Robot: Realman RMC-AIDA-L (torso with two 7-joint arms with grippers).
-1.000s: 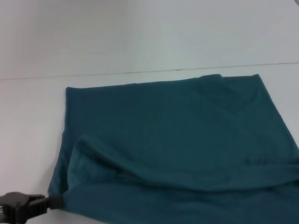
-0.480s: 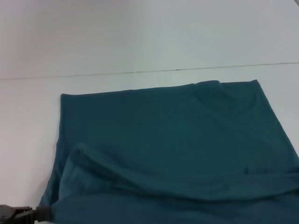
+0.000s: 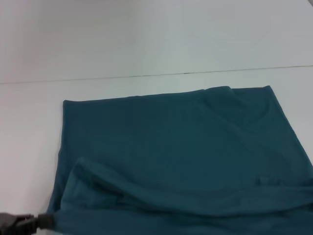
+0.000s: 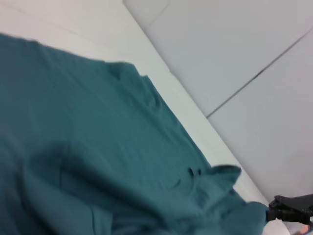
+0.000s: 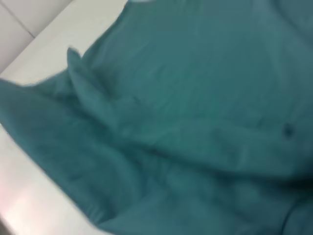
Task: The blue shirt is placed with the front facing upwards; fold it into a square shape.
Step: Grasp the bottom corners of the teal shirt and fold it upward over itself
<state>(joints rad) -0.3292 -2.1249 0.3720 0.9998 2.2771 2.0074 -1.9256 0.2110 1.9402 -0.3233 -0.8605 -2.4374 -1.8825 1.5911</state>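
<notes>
The white worktop (image 3: 146,39) fills the head view, and the blue shirt (image 3: 186,147) is spread over its near half, from about 9 o'clock across to 3 o'clock, with the far hem lying flat and a loose rolled fold raised along the near edge toward 6 o'clock. No lettering is seen on the cloth that faces up, so which side shows cannot be settled.

The fabric is judged to be light, soft and limp: it is expected to sag, drag and wrinkle when lifted, and to slide easily on the smooth surface. A hold is best taken at corners or along a hem edge, pinched through both layers, so that the fold line stays straight.

The left gripper (image 3: 41,221) is seen at 7 o'clock, low at the frame edge, with its fingers narrowed onto the shirt's near left corner. A dark gripper tip (image 4: 286,209) is seen in the left wrist view at the opposite corner of the cloth; it is taken to be the right gripper, and it is clamped on the cloth.

The shirt's near edge and right side are cut off by the frame.
</notes>
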